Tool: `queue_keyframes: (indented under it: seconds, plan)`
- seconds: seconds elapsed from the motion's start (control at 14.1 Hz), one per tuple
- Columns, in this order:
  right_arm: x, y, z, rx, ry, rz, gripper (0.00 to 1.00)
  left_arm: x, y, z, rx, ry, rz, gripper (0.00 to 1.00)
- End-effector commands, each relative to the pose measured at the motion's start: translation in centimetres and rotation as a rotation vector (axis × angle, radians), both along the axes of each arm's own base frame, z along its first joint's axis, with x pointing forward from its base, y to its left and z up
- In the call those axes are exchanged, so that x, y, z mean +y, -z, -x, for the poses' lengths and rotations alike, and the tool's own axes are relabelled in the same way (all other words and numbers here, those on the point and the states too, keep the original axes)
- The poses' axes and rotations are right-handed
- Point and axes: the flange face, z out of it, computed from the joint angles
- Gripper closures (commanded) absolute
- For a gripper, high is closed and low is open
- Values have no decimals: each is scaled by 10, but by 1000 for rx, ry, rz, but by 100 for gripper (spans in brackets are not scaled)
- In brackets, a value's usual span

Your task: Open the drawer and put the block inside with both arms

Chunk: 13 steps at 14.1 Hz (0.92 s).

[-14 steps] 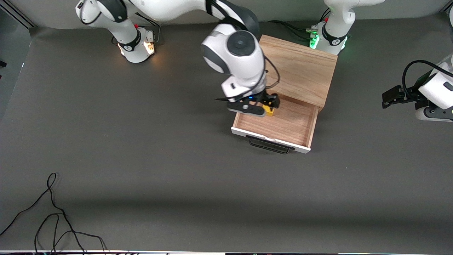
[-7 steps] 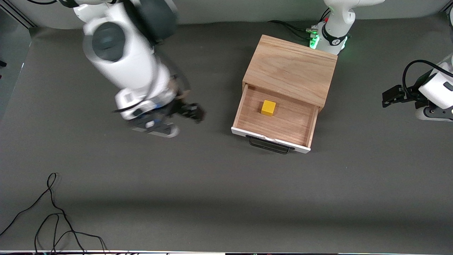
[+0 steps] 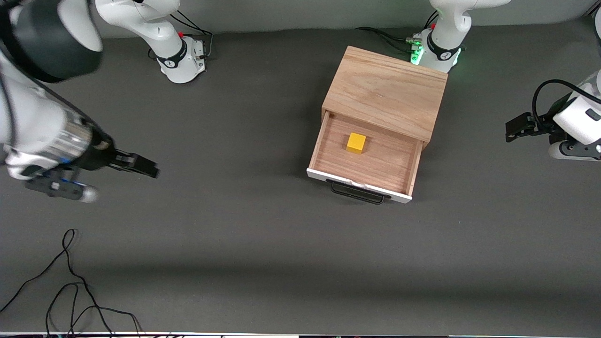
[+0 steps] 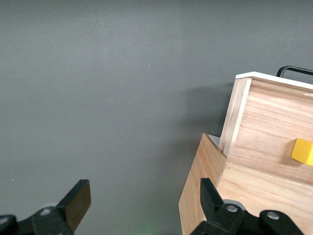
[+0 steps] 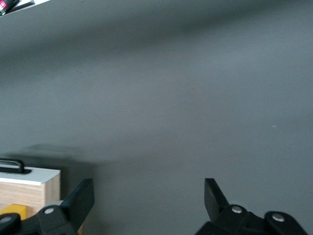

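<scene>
The drawer point(image 3: 375, 165) is pulled out of the oak cabinet point(image 3: 386, 91), its white front and black handle point(image 3: 357, 193) toward the front camera. The yellow block point(image 3: 356, 142) lies on the drawer floor, free of both grippers; it also shows in the left wrist view point(image 4: 303, 152) and the right wrist view point(image 5: 12, 210). My right gripper point(image 3: 143, 166) is open and empty, over bare table at the right arm's end. My left gripper point(image 3: 516, 127) is open and empty, waiting over the table at the left arm's end. Its fingers point(image 4: 78, 198) stand wide apart.
Loose black cables point(image 3: 70, 281) lie on the grey table near the front edge at the right arm's end. The arm bases point(image 3: 181, 56) stand along the edge farthest from the front camera. The cabinet's corner point(image 4: 200, 186) shows close by the left gripper.
My right gripper let go of the block in the drawer, then swung away toward the right arm's end of the table. The block stays put. The left arm has barely moved.
</scene>
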Motion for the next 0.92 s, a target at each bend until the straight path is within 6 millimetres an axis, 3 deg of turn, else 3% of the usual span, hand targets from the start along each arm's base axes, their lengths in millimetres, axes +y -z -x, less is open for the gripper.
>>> queue_keyframes:
  seconds: [0.0, 0.14, 0.57, 0.85]
  plan:
    - [-43, 9, 35, -59, -36, -4, 0, 0, 0, 6, 9, 18, -9, 0]
    - [-66, 19, 40, -78, -44, 18, 0, -1, 1, 6, 9, 22, -9, 0]
    - [-94, 39, 38, -40, -127, 65, 0, -3, 2, 5, 12, 25, -9, 0]
    - [-90, 33, 36, -51, -175, 100, 0, -3, 3, 5, 12, 25, -9, 0]
